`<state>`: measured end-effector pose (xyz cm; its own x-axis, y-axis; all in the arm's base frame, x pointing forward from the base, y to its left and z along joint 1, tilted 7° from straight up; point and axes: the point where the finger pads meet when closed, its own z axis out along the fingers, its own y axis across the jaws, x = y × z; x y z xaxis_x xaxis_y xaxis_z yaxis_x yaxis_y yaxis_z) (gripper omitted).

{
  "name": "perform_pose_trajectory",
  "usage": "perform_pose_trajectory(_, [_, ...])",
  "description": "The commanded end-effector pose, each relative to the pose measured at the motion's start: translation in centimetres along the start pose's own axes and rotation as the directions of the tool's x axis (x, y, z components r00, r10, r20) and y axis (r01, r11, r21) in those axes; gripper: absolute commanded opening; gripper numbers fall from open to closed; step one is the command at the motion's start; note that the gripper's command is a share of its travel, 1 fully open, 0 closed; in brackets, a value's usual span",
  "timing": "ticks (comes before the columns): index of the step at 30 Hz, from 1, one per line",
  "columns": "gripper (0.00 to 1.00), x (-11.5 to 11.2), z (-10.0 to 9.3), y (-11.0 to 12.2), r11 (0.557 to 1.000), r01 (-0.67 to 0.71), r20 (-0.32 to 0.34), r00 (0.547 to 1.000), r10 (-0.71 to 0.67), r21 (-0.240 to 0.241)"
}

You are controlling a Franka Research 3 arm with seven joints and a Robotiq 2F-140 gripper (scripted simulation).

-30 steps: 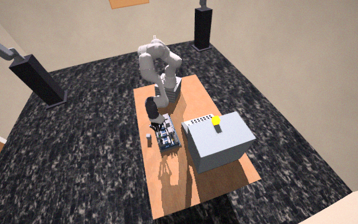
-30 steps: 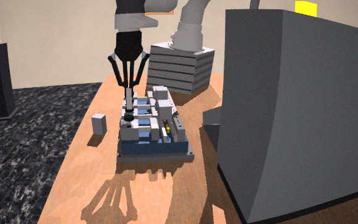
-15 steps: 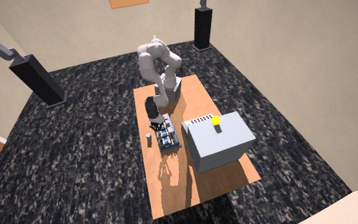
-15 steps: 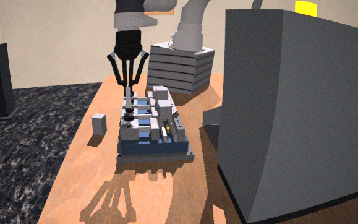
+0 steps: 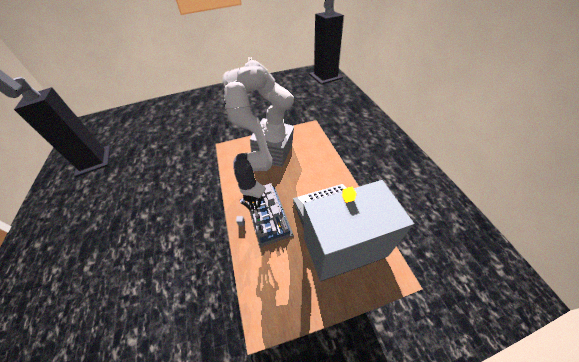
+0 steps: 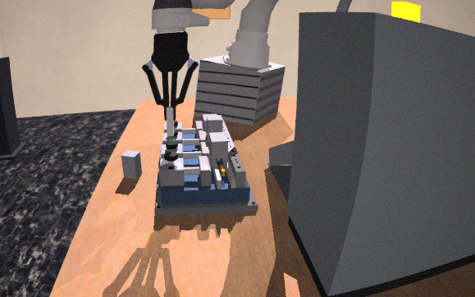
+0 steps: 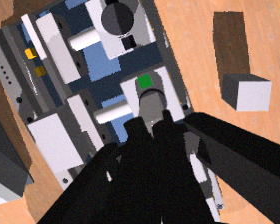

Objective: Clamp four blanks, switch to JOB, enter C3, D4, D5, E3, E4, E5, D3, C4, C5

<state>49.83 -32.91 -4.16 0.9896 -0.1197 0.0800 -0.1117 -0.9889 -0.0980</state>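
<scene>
The vise fixture (image 5: 282, 231) (image 6: 203, 201) (image 7: 80, 30) sits on the wooden table beside the grey cabinet (image 5: 363, 235) (image 6: 384, 143). My gripper (image 5: 253, 202) (image 6: 171, 123) (image 7: 154, 109) is shut with nothing between the fingers. Its tip points straight down onto a valve block on the fixture's left row, right beside a lit green lens (image 6: 172, 139) (image 7: 145, 82). Grey blanks (image 6: 220, 141) (image 7: 54, 139) lie on the fixture's rails. One loose grey blank (image 5: 240, 225) (image 6: 131, 164) (image 7: 253, 91) stands on the table left of the fixture. The lamp (image 5: 349, 194) (image 6: 405, 11) on the cabinet glows yellow.
The cabinet's key panel (image 5: 323, 192) faces the arm's base. The ribbed arm pedestal (image 5: 280, 145) (image 6: 236, 96) stands behind the fixture. A dark round valve knob (image 7: 118, 19) sits on the nearer station. Two black camera posts (image 5: 63, 130) (image 5: 328, 45) stand on the floor.
</scene>
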Motion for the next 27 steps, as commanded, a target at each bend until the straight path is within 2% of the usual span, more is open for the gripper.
perform_pose_trajectory(1, [0.0, -0.1, -1.3, -0.1, 1.0, 0.006, 0.005, 1.0, -0.006, 0.003])
perform_pose_trajectory(4, [0.0, -0.1, -2.7, -0.1, 1.0, 0.006, 0.005, 1.0, -0.006, 0.003])
perform_pose_trajectory(6, [0.0, -0.1, -2.7, -0.1, 1.0, 0.006, 0.005, 1.0, -0.006, 0.003])
perform_pose_trajectory(19, [0.0, -0.1, -8.4, -0.1, 1.0, 0.006, 0.005, 1.0, -0.006, 0.003])
perform_pose_trajectory(27, [0.0, -0.1, -9.8, -0.1, 1.0, 0.006, 0.005, 1.0, -0.006, 0.003])
